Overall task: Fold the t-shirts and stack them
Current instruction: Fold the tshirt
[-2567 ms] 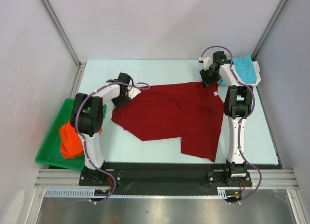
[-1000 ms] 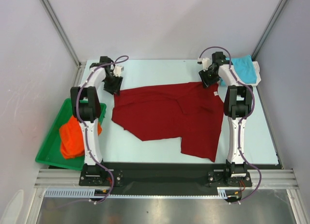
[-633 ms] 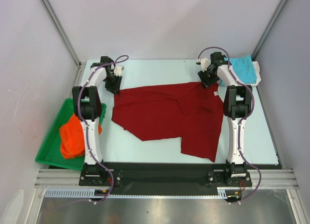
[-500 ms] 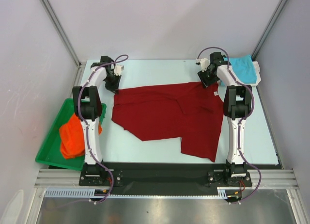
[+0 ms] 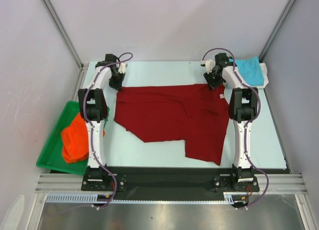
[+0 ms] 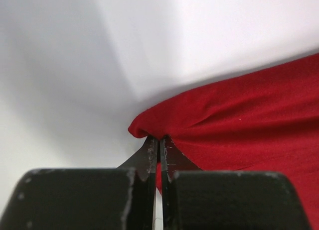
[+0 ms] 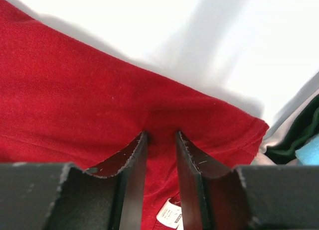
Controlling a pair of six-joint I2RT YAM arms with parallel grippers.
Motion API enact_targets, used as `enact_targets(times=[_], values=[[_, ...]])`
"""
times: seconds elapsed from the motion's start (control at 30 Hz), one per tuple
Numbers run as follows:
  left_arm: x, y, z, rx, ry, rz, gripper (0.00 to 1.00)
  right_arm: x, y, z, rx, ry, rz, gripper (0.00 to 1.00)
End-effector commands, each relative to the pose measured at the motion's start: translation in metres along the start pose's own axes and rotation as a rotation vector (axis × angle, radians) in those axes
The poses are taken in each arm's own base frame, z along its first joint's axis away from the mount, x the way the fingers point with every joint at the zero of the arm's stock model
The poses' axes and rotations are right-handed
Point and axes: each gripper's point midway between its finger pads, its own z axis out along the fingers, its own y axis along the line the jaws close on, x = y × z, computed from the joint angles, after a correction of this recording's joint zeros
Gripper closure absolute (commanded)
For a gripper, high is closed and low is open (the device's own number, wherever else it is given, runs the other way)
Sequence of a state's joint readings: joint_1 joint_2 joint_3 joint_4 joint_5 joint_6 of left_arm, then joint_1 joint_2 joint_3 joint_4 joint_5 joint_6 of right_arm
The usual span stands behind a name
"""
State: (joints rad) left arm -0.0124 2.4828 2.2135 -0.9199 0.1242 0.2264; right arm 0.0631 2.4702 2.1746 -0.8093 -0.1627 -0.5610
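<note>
Top view: the dark red t-shirt (image 5: 169, 118) lies spread and rumpled mid-table, unfolded. The left gripper (image 5: 117, 83) is at its 10 o'clock corner, the right gripper (image 5: 213, 81) at its 1 o'clock corner. A turquoise t-shirt (image 5: 249, 70) sits at the table's 2 o'clock corner, and an orange t-shirt (image 5: 75, 140) is bunched in the green tray (image 5: 52, 160) at 8 o'clock. A stack is visible under the turquoise one, so part of the job is done.

Left wrist view: the jaws are pressed together, pinching the red cloth's corner.

Right wrist view: the jaws stand narrowly apart with red cloth between them. I cannot tell whether they grip it. A label (image 7: 168, 215) shows at 6 o'clock.
</note>
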Motion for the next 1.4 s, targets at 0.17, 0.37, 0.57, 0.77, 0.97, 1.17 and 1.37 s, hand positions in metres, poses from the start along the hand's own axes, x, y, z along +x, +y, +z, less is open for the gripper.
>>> enact_targets(times=[0.17, 0.37, 0.57, 0.77, 0.97, 1.17, 1.37], values=[[-0.041, 0.025, 0.015, -0.116, -0.125, 0.03, 0.99, 0.016, -0.044, 0.03, 0.095, 0.033, 0.013, 0.63], [-0.058, 0.019, 0.013, -0.15, -0.169, 0.053, 0.99, -0.007, -0.058, 0.034, 0.131, -0.039, 0.006, 0.61], [-0.089, 0.021, -0.031, -0.272, -0.265, 0.066, 0.5, -0.027, -0.067, 0.015, 0.168, -0.092, -0.018, 0.61], [-0.118, -0.003, -0.084, -0.292, -0.381, 0.075, 0.36, -0.052, -0.075, -0.02, 0.216, -0.157, -0.02, 0.61], [-0.115, -0.026, -0.118, -0.269, -0.403, 0.107, 0.35, -0.063, -0.076, -0.069, 0.256, -0.189, -0.013, 0.59], [-0.077, -0.041, -0.14, -0.219, -0.369, 0.28, 0.35, -0.078, -0.071, -0.132, 0.294, -0.251, -0.031, 0.57], [-0.005, -0.071, -0.137, -0.119, -0.284, 0.447, 0.37, -0.044, -0.009, -0.149, 0.077, -0.209, -0.059, 0.56]])
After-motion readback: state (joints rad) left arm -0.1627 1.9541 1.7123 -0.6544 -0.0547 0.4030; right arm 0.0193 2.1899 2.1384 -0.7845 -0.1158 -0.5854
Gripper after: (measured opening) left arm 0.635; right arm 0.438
